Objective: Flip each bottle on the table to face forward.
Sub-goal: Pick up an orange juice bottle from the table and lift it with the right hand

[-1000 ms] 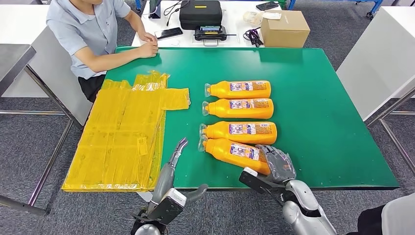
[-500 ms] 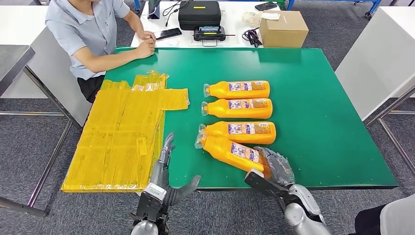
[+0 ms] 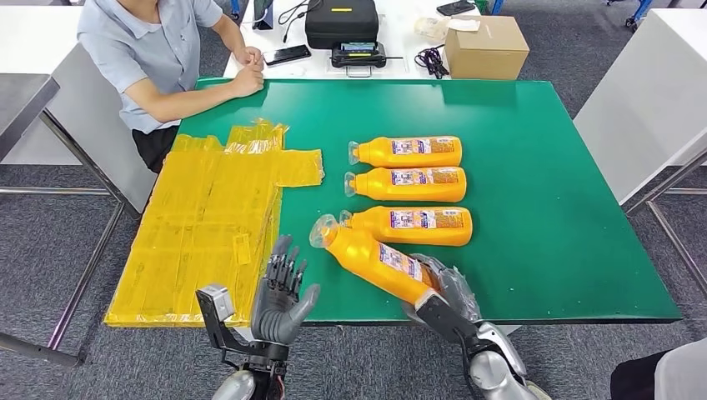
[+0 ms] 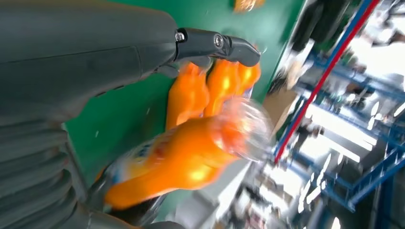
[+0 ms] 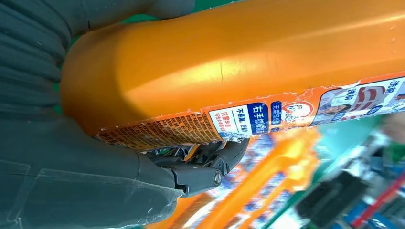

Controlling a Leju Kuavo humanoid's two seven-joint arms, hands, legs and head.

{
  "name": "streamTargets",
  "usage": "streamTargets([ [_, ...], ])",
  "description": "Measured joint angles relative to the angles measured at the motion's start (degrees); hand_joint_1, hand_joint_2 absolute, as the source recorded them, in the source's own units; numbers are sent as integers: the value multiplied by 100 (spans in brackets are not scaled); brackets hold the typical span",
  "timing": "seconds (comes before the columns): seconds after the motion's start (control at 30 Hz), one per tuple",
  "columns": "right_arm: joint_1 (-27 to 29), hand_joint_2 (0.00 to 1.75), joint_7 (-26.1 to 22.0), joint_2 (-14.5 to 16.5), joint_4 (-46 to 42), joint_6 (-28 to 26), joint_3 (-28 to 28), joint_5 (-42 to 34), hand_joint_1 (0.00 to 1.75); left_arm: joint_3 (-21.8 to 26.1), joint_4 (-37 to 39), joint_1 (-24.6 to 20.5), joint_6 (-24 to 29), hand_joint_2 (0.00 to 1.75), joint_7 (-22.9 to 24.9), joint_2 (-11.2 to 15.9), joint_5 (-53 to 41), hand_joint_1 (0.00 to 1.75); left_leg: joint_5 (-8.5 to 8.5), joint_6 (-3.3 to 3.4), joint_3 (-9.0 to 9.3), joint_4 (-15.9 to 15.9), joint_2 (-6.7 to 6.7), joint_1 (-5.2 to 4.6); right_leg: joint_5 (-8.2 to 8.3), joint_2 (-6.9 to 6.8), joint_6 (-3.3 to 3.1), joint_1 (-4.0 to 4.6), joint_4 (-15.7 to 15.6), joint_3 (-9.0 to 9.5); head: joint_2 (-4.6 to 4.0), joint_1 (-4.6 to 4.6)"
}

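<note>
While tilted, glossy orange bottle (image 3: 375, 260) fills right hand (image 3: 446, 292).

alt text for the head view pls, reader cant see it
The robot's right hand grips the base of an orange bottle, tilting it above a green table where three more orange bottles lie. Its left hand is open nearby; a person sits opposite.
</note>
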Motion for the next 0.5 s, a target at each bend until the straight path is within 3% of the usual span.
streamTargets([
  [0.17, -111, 175, -289, 155, -15, 313, 32, -320, 175, 1, 369, -128, -468, 175, 278, 23, 437, 0, 0, 0, -10, 0, -10, 0, -1, -3, 1, -1, 0, -6, 0, 1],
  [0.5, -267, 175, -417, 305, -7, 434, 175, -397, 175, -5, 655, -280, -552, 175, 173, 26, 502, 0, 0, 0, -20, 0, -14, -1, -2, -6, 1, -1, 0, -17, 0, 1],
])
